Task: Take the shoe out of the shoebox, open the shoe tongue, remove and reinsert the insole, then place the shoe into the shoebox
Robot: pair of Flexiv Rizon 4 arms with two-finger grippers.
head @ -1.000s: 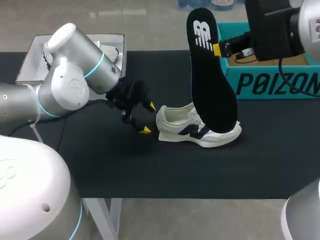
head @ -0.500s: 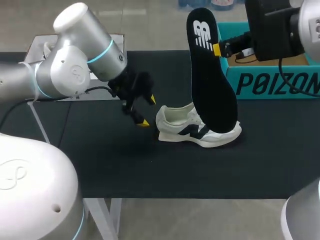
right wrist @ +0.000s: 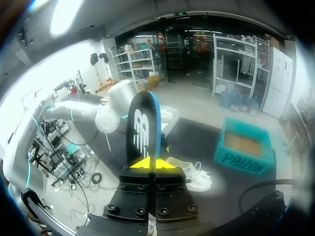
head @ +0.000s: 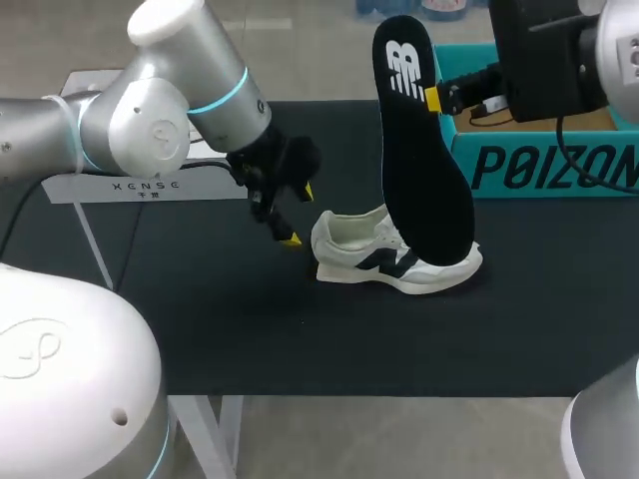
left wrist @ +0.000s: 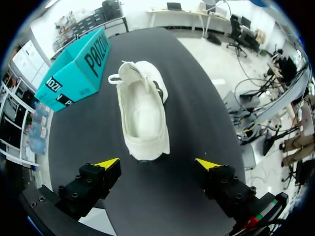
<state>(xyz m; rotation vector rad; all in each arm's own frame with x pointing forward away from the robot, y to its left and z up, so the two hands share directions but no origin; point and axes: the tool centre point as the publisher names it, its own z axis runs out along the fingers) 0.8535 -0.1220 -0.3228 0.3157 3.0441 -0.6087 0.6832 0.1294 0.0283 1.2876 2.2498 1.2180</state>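
Two arms, left gripper (head: 298, 214) angled down, spread wide beside shoe (head: 355, 246), right gripper (head: 432, 99) raised, clamping upright insole (head: 424, 170).

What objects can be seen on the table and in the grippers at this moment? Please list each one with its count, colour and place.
white low sneaker with dark side marks: 1, white and dark, lying on the table near its middle, just ahead of the left gripper
flat black foam insole: 1, black with a white logo, held upright above the sneaker, lower end clear of the shoe
teal cardboard shoebox: 1, teal, far right of the table
white box: 1, white, far left, mostly hidden behind the left arm
table: 1, black top
left gripper: 1, yellow tips, open, empty
right gripper: 1, yellow tips, shut on the insole's edge
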